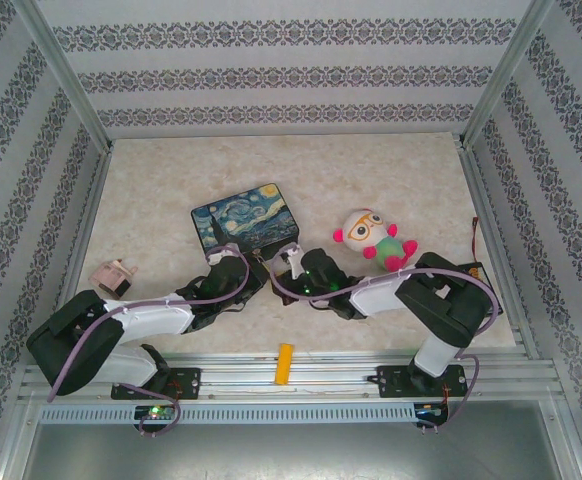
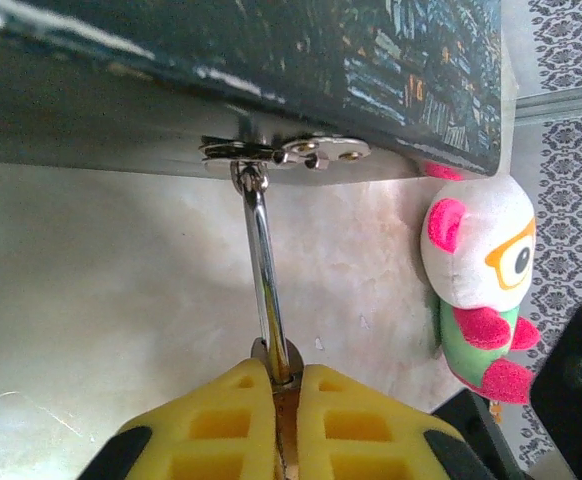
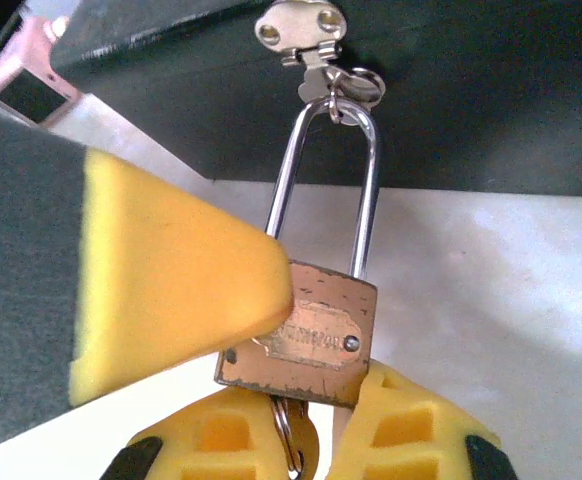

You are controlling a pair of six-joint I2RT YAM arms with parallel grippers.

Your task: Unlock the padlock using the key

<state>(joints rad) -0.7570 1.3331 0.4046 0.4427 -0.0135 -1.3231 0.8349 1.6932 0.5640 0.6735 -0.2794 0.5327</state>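
Padlock (image 3: 306, 335) sits mid-frame in R wrist view, shackle up thru the clasp (image 3: 299, 27) of the tin (image 1: 246, 222) at top. L gripper (image 2: 283, 385), bottom centre of L wrist view, pinches the padlock body edge-on, pads tight on it. R gripper (image 3: 309, 420), bottom centre of its view, is closed on the key (image 3: 303, 440), which sits w/ a ring just under the padlock's base. Top view: both grippers meet just below the tin, frame centre. Plush (image 1: 371, 238) right of tin, pink item (image 1: 114, 275) at left, yellow block (image 1: 285, 362) bottom centre.
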